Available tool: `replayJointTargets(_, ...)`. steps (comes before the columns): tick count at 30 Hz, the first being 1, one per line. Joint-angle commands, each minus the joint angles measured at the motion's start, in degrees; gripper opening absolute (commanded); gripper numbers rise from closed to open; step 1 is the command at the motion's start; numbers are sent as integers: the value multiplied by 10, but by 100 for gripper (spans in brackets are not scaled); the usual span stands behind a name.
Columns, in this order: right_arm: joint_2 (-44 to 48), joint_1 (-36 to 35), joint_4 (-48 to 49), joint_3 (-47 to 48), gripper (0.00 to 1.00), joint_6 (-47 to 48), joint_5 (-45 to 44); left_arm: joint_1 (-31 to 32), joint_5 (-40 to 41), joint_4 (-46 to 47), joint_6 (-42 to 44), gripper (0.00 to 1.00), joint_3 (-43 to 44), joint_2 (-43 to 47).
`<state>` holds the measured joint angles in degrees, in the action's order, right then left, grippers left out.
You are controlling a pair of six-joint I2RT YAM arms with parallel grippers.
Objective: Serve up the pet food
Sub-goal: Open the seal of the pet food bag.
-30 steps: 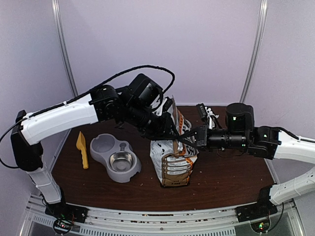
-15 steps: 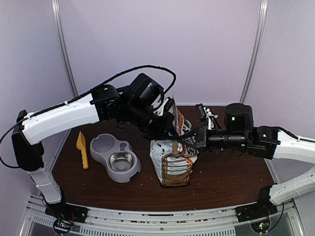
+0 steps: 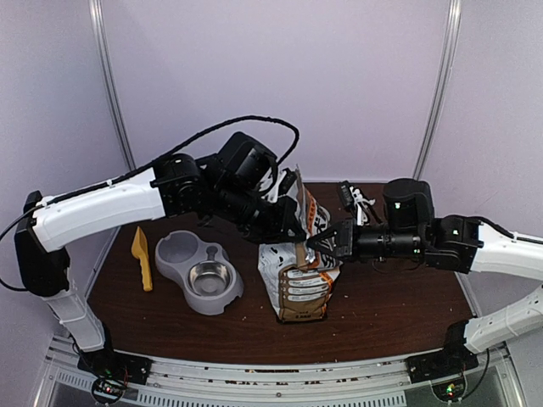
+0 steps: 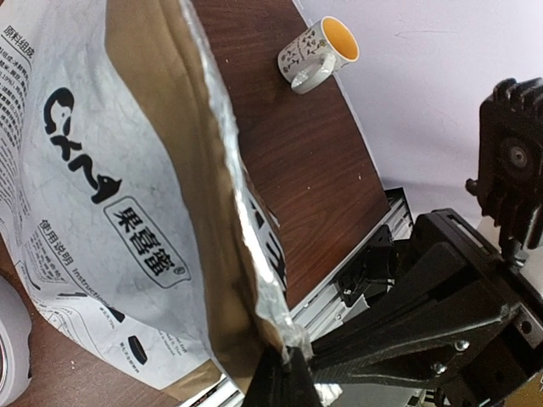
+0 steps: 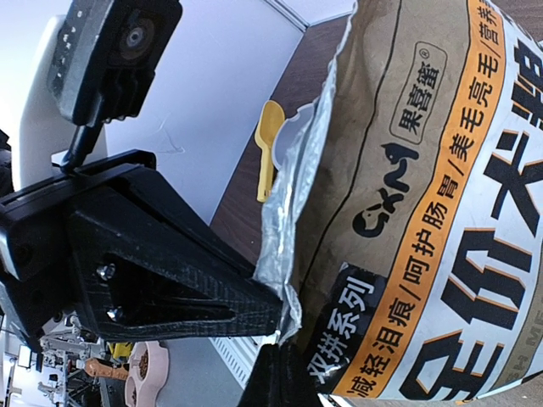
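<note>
Plain lilac walls behind, and a dark wood table (image 3: 382, 314) where everything's happening. Starting far left there's a yellow scoop (image 3: 142, 259) lying flat on the wood, nobody touching it. Just right of it sits the gray double dish (image 3: 197, 256), and both wells look bare to me, including the steel cup (image 3: 209, 278) on its near right side. So nothing's been served yet as far as I can see. Middle of the table is the bag (image 3: 297, 284), standing upright, and that's where both arms meet. The left gripper (image 4: 284, 373) is pinched closed on the crinkly foil lip at the top of the bag, and its wrist view shows that edge running right down into the fingertips. The right gripper (image 5: 276, 373) comes in from the other side and is clamped on the same top lip, right next to the left one, nearly touching it. My guess is they're trying to pull the mouth apart or get it opened up, but I can't tell how open the top really is. No kibble in sight anywhere, so I'd assume it's all inside the bag. Further right and toward the back there's a little patterned mug (image 4: 318, 52) with a yellow inside, well away from the action. By my read it's early days: get the bag open, then scoop or pour into the dish, all of that's left to do.
</note>
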<state>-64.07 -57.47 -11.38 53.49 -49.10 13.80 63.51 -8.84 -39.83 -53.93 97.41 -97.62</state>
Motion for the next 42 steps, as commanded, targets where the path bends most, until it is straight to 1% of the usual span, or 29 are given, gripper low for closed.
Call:
replayJointTargets(1,-22,-6,-47,13,0,14,-37,3,17,39,10,0,-10,30)
replayJointTargets(6,-38,-13,-61,25,0,18,-50,3,14,62,10,0,-31,44)
replayJointTargets(12,-51,-14,-64,27,0,10,-63,3,18,67,13,0,-42,55)
replayJointTargets(29,-57,-14,-87,27,0,-10,-107,3,20,67,21,0,-44,67)
replayJointTargets(37,-46,-14,-82,31,0,-8,-98,3,29,67,19,0,-56,75)
replayJointTargets(42,-41,-15,-54,29,0,1,-62,3,25,67,16,0,-57,77)
